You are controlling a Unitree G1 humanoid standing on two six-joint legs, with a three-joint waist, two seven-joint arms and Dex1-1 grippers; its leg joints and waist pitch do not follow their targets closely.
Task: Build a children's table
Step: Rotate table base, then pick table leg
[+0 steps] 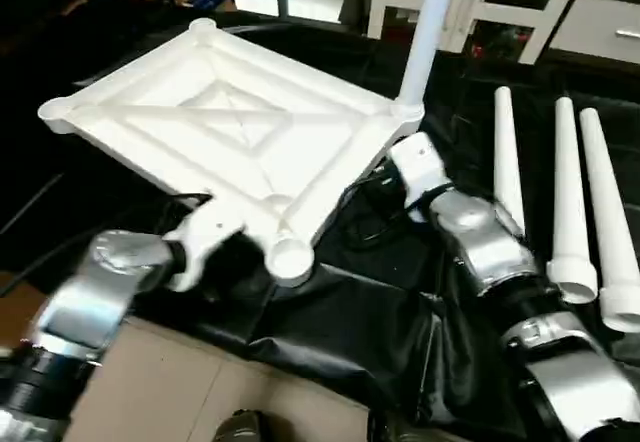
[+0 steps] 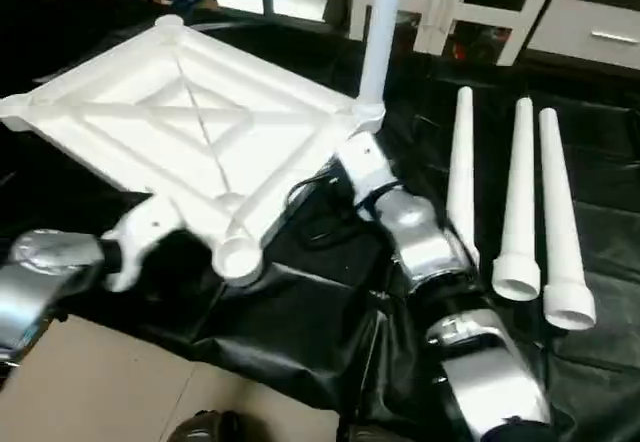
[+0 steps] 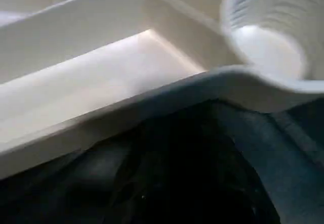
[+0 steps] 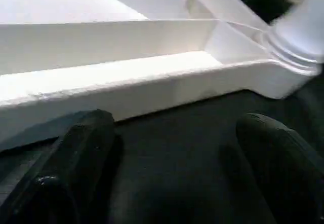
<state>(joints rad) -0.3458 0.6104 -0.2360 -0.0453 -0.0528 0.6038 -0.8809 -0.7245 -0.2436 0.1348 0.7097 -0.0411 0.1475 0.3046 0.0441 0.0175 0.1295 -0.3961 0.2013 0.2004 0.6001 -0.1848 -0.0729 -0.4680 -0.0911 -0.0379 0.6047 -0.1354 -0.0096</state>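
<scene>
Across the black-draped bench (image 1: 330,332), centre-left of the frame, the tabletop (image 1: 215,127) lies underside up, X-ribs showing, and looks flat on the cloth, one corner toward the robot.

One leg (image 1: 428,32) stands upright in the far-right corner socket, upper middle of the frame. Three loose legs (image 1: 570,202) lie side by side at the right of the frame, flared ends toward the robot.

Near corner socket (image 1: 289,255) is empty, open mouth up.

Left gripper (image 1: 215,224), lower left, sits at the tabletop's near edge. Whether it pinches the rim or just rests against it, cannot tell; its wrist view gives the rim and the socket very close.

Right gripper (image 4: 172,148), centre-right, has its fingers (image 4: 76,153) spread wide, holding nothing, with the tabletop's side rail just ahead of them.

Risks, as I judge them:
- The tabletop rests flat on the bench. A push from either arm could slide it on the slick cloth.
- The standing leg is tall; if it is only loosely seated, a jolt could topple it or lever it out.
- The right forearm lies near the loose legs; a sweep toward them could roll them away.
- Folds in the cloth could snag the fingers.
</scene>
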